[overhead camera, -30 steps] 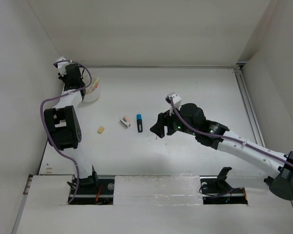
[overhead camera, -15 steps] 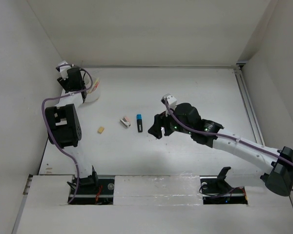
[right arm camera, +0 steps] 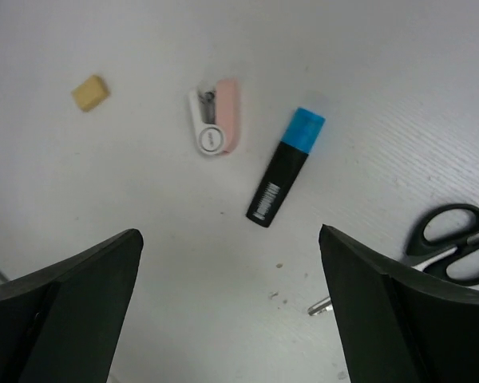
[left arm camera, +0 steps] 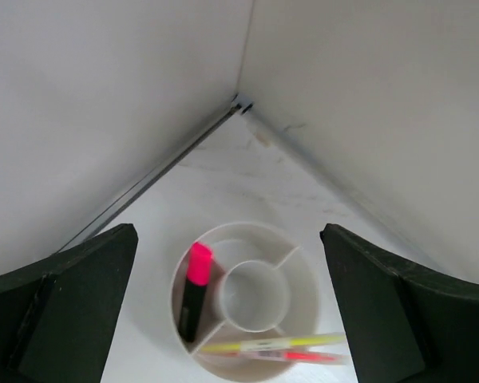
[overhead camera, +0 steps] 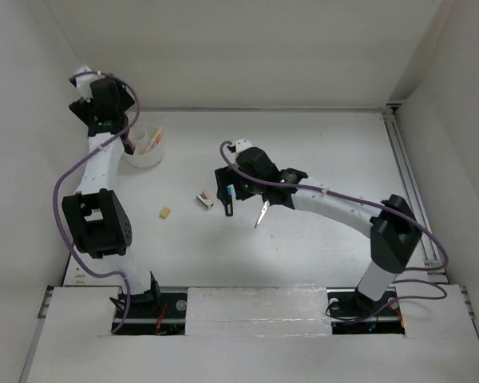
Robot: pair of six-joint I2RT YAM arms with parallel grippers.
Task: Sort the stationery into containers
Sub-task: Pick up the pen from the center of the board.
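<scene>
We are looking at a white table [overhead camera: 319,144] that is sitting inside white walls [overhead camera: 247,48], with a metal rail [overhead camera: 405,171] running along its right edge.

Soft, even white light filled the enclosure, without glare, and shadows were faint. The overhead view was sharp. In both wrist views the near black fingers [left arm camera: 64,303] looked dark and soft-edged, the table [right arm camera: 144,239] crisp

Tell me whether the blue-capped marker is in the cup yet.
No, the blue-capped marker lies on the table between the white-pink piece and the scissors.
</scene>
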